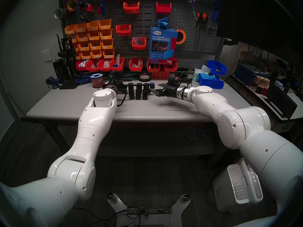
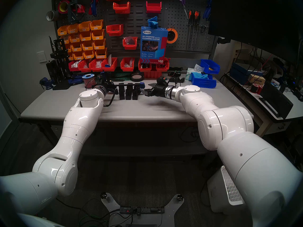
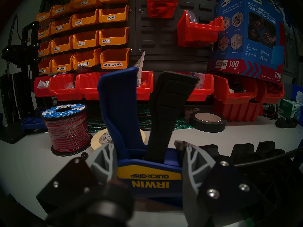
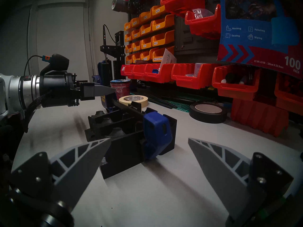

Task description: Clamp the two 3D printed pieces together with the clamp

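The two black comb-like printed pieces (image 1: 138,91) stand together mid-table; they also show in the right wrist view (image 4: 124,149). The blue IRWIN clamp (image 3: 150,179) lies along them, its black bar (image 4: 126,107) over their tops. Its blue end jaw (image 4: 157,130) is at their right end block. My left gripper (image 3: 145,144) is shut on the clamp's body at the left end (image 1: 122,88), with handle and trigger sticking up. My right gripper (image 4: 149,139) is open and empty, just right of the end jaw (image 1: 157,88).
A red wire spool (image 1: 97,80), a masking tape roll (image 4: 133,99) and a black tape roll (image 1: 144,77) lie behind the pieces. Red bins (image 1: 136,64) line the back, blue bins (image 1: 210,81) stand at the back right, and a bench vise (image 1: 53,82) at the far left.
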